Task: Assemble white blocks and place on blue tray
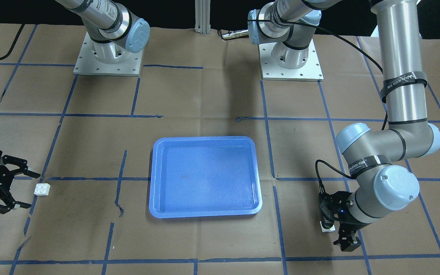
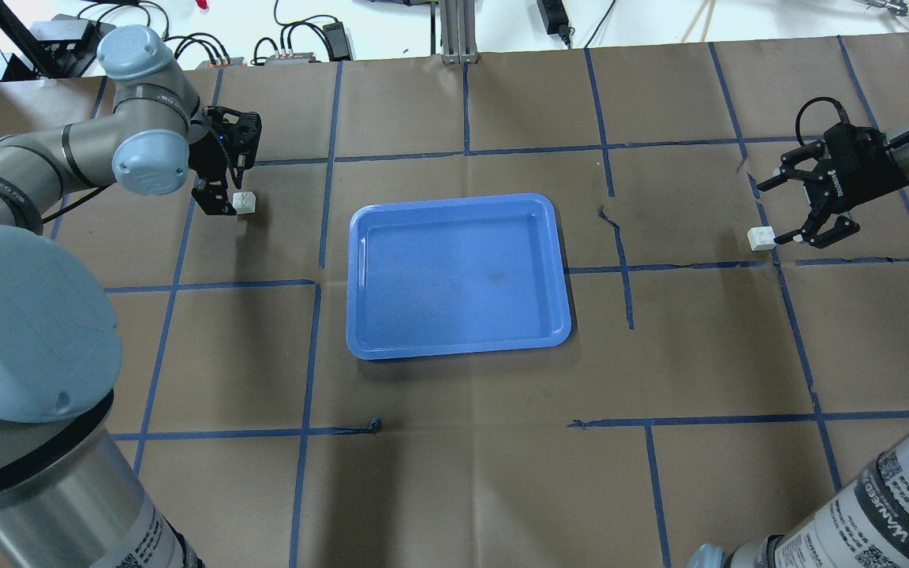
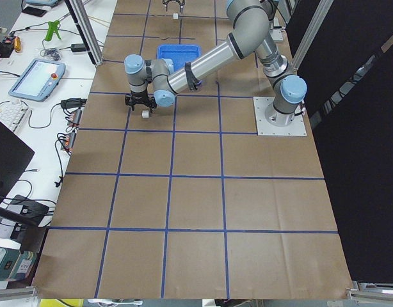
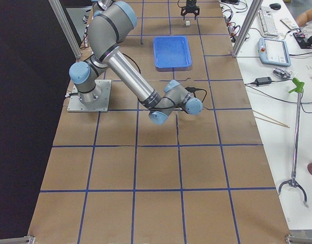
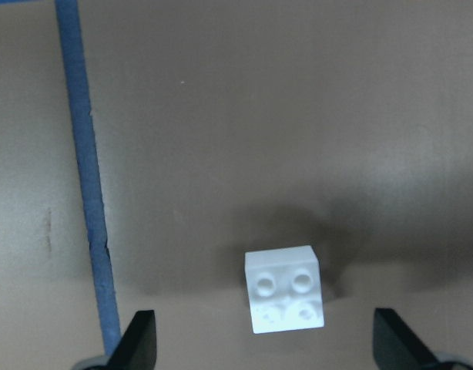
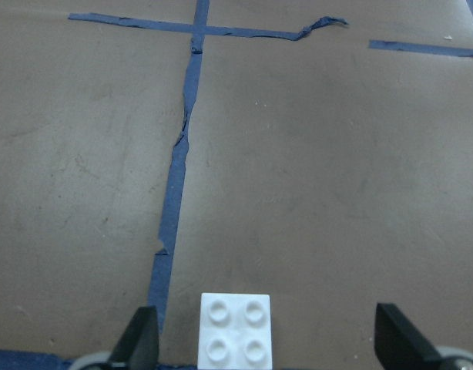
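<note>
Both tools are spread wide, nothing gripped yet. The left tool (image 5: 269, 348) hangs over one white block (image 5: 285, 299), which sits studs-up on the desk (image 2: 454, 473), roughly midway between the fingers but turned a touch askew to them. Over on the far side, the right tool (image 2: 774, 213) brackets the second white block (image 2: 760, 237); the wrist view shows it square to the fingers yet nearer one finger than the other. The blue tray (image 2: 454, 199) lies bare in the middle, well apart from both blocks.

Here's the danger as I read it. On the left, closing on a skewed block could pinch its corners and spin it or squirt it out. On the right, the nearer finger would likely touch first and shove the block sideways. A crooked grab on either side would leave the studs misaligned when the two blocks meet.
</note>
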`<state>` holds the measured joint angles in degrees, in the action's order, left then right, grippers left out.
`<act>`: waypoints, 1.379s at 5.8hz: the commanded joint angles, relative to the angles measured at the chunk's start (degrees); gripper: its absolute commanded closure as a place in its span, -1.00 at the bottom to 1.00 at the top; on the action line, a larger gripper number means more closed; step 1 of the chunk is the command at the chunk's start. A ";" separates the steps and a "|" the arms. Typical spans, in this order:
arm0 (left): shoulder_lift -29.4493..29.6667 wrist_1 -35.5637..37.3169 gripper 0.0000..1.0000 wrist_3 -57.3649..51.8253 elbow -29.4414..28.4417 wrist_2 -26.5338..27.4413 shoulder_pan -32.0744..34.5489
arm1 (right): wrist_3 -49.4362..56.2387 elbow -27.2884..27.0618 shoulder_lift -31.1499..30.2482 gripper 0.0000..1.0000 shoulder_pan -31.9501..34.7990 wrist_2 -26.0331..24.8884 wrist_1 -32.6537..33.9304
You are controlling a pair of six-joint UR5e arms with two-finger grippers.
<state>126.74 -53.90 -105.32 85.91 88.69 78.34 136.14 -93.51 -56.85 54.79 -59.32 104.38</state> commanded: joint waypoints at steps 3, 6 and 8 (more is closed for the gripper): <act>0.79 1.08 -0.97 -0.14 1.71 -0.89 -0.03 | 0.09 -0.09 1.13 -1.00 -0.48 -3.42 -0.14; 0.79 1.60 0.01 0.03 1.81 -0.97 -0.47 | 0.00 -0.09 1.13 -0.78 -0.48 -3.26 -0.14; -0.17 1.34 0.74 0.29 1.81 -0.98 -0.64 | 0.09 -0.09 1.05 -0.46 -0.48 -2.99 0.03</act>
<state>127.13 -52.42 -105.09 87.71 87.77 77.82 136.21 -93.60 -55.74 54.32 -62.42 104.33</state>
